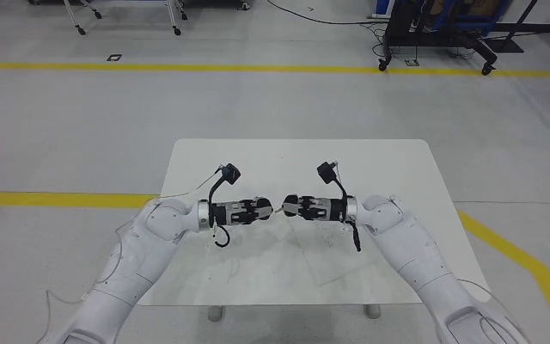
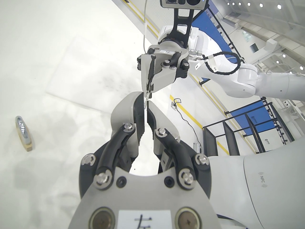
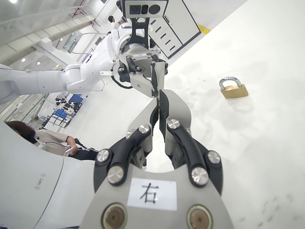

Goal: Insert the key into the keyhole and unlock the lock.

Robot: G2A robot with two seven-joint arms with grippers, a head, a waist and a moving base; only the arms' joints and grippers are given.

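Brass padlock (image 3: 234, 89): stands upright on the bench (image 1: 387, 163), shackle closed, well apart from both hands and touched by neither. I cannot give its clock bearing from them.
Key (image 2: 146, 97): a thin sliver of metal, which I take for the key, held in the air between the two hands' tips, above the middle of the bench.
Left hand (image 2: 144, 107): clenched, its pads pinching the near end of the key. In the top view its arm comes in from 8 o'clock.
Right hand (image 3: 159, 101): clenched too, its tips on the other end of the key, nose to nose with the left hand. Its arm comes in from 4 o'clock.
Done: the key is off the bench and gripped. It looks like a hand-over or a re-grip, though I cannot tell which hand bears the load.
Left to do: nearly all of it. One hand must let go, the padlock must be picked up or steadied, and the key must be lined up with the keyhole, pushed in and turned.
Surface: white and matte, with faint dark smudges and a thin pale sheet (image 2: 78, 67) lying flat under the hands.
Room: pale grey floor with a yellow line (image 1: 258, 67) across at 12 o'clock, a dark wheeled frame (image 1: 438, 39) at 1 o'clock, cart legs (image 1: 129, 17) at 11 o'clock, and a grey drawer cabinet (image 3: 171, 32) beyond the bench edge.
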